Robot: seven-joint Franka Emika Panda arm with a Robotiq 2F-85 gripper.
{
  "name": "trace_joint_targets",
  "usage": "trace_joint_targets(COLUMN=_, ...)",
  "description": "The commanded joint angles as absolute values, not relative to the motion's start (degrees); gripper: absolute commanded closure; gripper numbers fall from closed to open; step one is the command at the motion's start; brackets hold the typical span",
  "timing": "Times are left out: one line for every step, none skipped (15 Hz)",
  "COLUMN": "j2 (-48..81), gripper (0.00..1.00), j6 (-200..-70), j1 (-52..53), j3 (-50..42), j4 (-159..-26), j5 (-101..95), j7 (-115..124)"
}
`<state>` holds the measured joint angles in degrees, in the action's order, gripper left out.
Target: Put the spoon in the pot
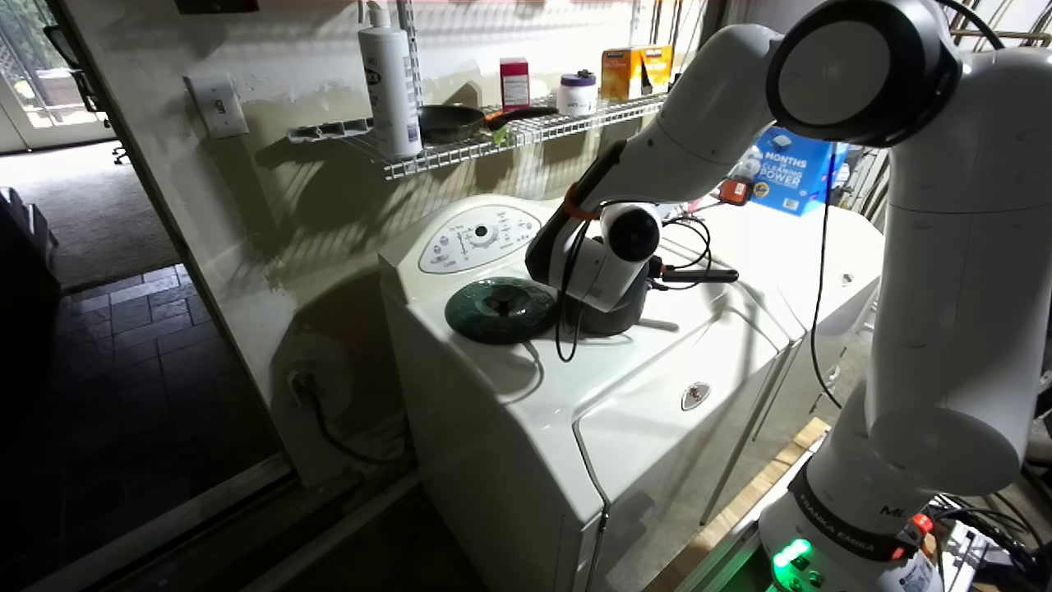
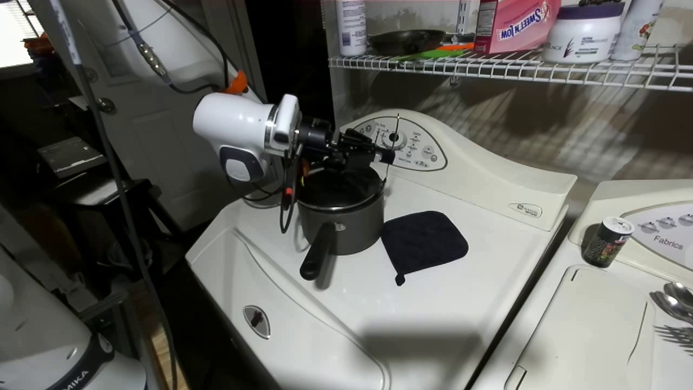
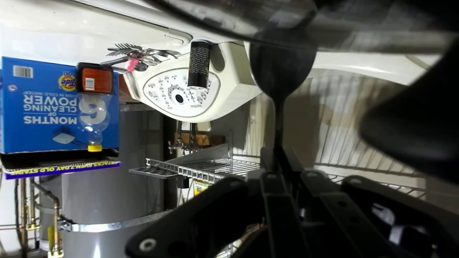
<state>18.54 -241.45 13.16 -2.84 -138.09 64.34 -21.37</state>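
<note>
White appliance top [image 2: 363, 290] is the work surface. Gripper [image 3: 277, 163] sits roughly level over the pot [image 2: 354, 225], clamped on the spoon [image 3: 281, 68] by its handle. Spoon's long axis near vertical, bowl down at the rim roughly opposite the pot's handle; can't tell if the tip is inside. Next likely: tip inside rim, lower, release. Farther: dark potholder [image 2: 425, 241] beside pot, loose cutlery [image 2: 671, 307] well apart.

In an exterior view, the robot's wrist [image 1: 604, 275] is partly hiding the pot [image 1: 612, 322]; in the wrist view, the gripper [image 3: 278, 158] is partly covering the spoon [image 3: 279, 82] and a dark shape [image 3: 416, 129] is blurring past recognition.
</note>
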Motion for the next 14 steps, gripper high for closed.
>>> trace_joint_targets(j2=20.78, gripper=0.98, j6=-241.78, j1=11.77, j3=-1.72, j4=-135.29, j5=67.12, j7=-24.53)
trace_joint_targets(j2=20.86, gripper=0.98, j6=-241.8, j1=11.75, j3=-1.69, j4=-135.12, j5=67.35, j7=-24.88)
trace_joint_targets(j2=20.9, gripper=0.98, j6=-241.61, j1=11.7, j3=-1.67, j4=-135.04, j5=67.5, j7=-25.23)
trace_joint_targets(j2=20.94, gripper=0.98, j6=-241.41, j1=11.63, j3=-1.68, j4=-134.92, j5=67.55, j7=-25.56)
trace_joint_targets(j2=20.94, gripper=0.98, j6=-241.01, j1=11.56, j3=-1.68, j4=-134.83, j5=67.7, j7=-26.07)
trace_joint_targets(j2=20.96, gripper=0.98, j6=-240.87, j1=11.54, j3=-1.67, j4=-134.73, j5=67.87, j7=-26.33)
trace_joint_targets(j2=20.96, gripper=0.98, j6=-240.43, j1=11.47, j3=-1.68, j4=-134.61, j5=68.08, j7=-26.72)
trace_joint_targets(j2=20.96, gripper=0.98, j6=-240.02, j1=11.39, j3=-1.69, j4=-134.5, j5=68.29, j7=-27.21)
trace_joint_targets(j2=20.93, gripper=0.98, j6=-239.67, j1=11.34, j3=-1.7, j4=-134.4, j5=68.55, j7=-27.61)
trace_joint_targets(j2=20.87, gripper=0.98, j6=-239.43, j1=11.3, j3=-1.7, j4=-134.34, j5=68.85, j7=-27.97)
trace_joint_targets(j2=20.75, gripper=0.98, j6=-238.97, j1=11.24, j3=-1.68, j4=-134.23, j5=69.29, j7=-28.54)
trace_joint_targets(j2=20.76, gripper=0.98, j6=-238.74, j1=11.16, j3=-1.68, j4=-134.05, j5=69.64, j7=-28.92)
trace_joint_targets(j2=20.68, gripper=0.98, j6=-238.46, j1=11.09, j3=-1.68, j4=-133.86, j5=69.99, j7=-29.34)
trace_joint_targets(j2=20.61, gripper=0.98, j6=-238.21, j1=11.03, j3=-1.67, j4=-133.69, j5=70.27, j7=-29.77)
